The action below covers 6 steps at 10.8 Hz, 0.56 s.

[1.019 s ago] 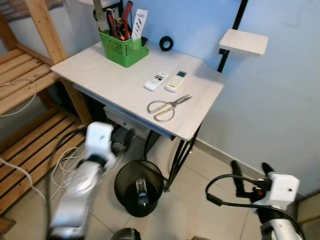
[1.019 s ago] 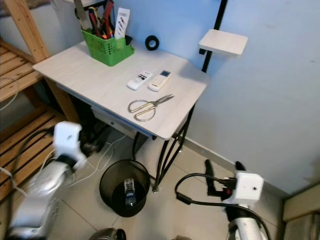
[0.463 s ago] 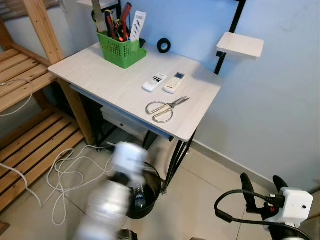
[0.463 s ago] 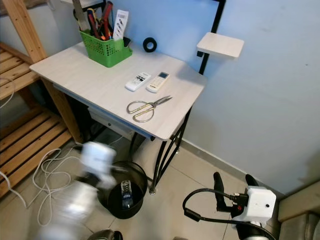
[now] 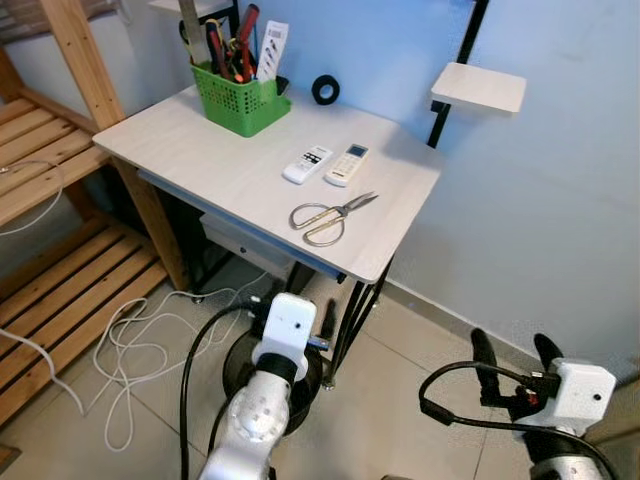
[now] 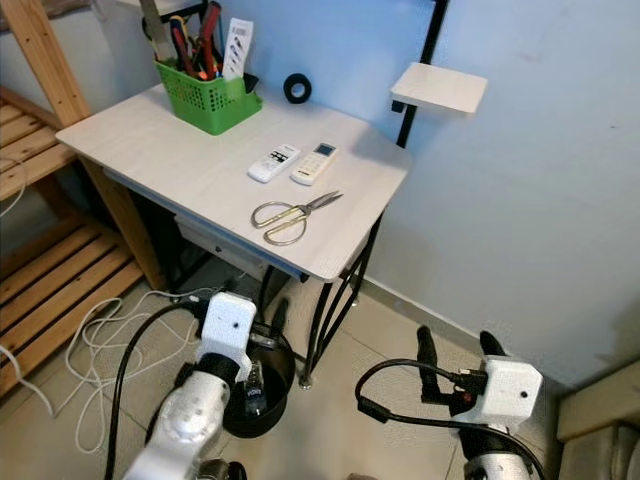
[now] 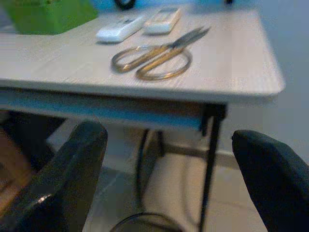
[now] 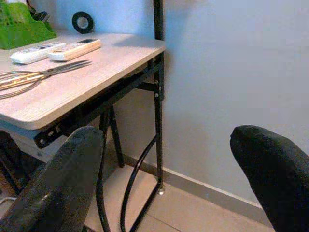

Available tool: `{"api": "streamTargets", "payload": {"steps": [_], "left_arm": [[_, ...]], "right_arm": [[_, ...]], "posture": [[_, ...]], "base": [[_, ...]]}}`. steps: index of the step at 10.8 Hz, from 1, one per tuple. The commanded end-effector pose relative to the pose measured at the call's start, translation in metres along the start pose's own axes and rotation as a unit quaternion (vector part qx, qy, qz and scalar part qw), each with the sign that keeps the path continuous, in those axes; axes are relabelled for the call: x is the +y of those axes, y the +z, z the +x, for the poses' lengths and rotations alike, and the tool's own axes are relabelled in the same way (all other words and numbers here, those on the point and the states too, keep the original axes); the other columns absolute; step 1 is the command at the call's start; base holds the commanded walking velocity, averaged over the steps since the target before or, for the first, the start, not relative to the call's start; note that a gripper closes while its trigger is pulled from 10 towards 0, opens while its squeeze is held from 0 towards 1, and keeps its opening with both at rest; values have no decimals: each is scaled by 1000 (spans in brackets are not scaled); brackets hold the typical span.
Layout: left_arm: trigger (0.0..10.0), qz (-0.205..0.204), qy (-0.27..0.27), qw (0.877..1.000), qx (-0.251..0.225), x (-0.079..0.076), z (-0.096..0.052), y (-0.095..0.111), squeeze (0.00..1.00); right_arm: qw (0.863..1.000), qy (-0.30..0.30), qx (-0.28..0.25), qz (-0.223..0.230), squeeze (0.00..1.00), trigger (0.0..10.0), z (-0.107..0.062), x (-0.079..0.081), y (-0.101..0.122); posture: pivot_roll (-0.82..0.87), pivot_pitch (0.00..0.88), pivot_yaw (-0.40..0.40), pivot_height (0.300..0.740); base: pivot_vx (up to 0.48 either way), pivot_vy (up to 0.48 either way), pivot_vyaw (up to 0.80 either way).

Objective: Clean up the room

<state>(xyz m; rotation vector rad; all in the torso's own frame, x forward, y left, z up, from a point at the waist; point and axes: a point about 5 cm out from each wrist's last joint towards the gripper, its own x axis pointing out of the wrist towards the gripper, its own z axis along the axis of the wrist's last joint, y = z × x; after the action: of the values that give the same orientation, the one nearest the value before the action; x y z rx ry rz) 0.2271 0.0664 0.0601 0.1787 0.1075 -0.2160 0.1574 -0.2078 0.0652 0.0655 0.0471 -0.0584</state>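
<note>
Gold-handled scissors (image 5: 333, 212) lie near the front edge of the light wooden table (image 5: 200, 160), with two white remotes (image 5: 326, 164) just behind them. My left gripper (image 5: 294, 312) is a little above table height in front of the table, over the black bin (image 6: 278, 378), and its arm hides most of the bin. In the left wrist view its fingers (image 7: 72, 174) stand wide apart and hold nothing, pointing at the table edge below the scissors (image 7: 154, 58). Higher than the table top at the right, my right gripper (image 5: 511, 348) is open and holds nothing. It faces the table's black legs (image 8: 157, 96).
A green basket of tools (image 5: 240, 98) and a black tape roll (image 5: 325, 89) sit at the table's back. A small white shelf (image 5: 478, 87) hangs on the blue wall. Wooden racks (image 5: 60, 150) stand left, with white cable (image 5: 130, 330) loose on the tiled floor.
My left arm has swung from the left side to in front of the bin under the table edge. The right gripper has barely moved.
</note>
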Motion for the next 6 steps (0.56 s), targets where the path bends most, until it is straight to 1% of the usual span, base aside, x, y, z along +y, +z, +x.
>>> {"api": "streamTargets", "payload": {"steps": [1,2,3,4,5,6], "left_arm": [[10000,-56,-16,998,-23,-48,6,27,0],[10000,4,32,999,-34,96,5,13,0],[10000,14,35,998,-47,126,-2,17,0],[10000,7,41,998,-52,127,-1,19,0],[10000,10,40,998,-57,120,3,21,0],[10000,8,27,998,-58,116,4,23,0]], "right_arm": [[1000,-2,-4,-4,35,10000,1,-1,4],[1000,0,-5,-6,39,10000,1,0,6],[1000,0,-5,-8,35,10000,2,-1,7],[1000,2,-4,-10,35,10000,3,-1,7],[1000,5,-4,-10,35,10000,6,1,8],[1000,8,-5,-10,39,10000,8,2,9]], "posture": [[0,64,-7,740],[1,64,-8,740],[8,67,-12,740],[10,65,-16,740],[12,64,-17,740],[14,62,-18,740]], "base": [[0,0,0],[0,0,0],[0,0,0],[0,0,0],[0,0,0],[0,0,0]]}}
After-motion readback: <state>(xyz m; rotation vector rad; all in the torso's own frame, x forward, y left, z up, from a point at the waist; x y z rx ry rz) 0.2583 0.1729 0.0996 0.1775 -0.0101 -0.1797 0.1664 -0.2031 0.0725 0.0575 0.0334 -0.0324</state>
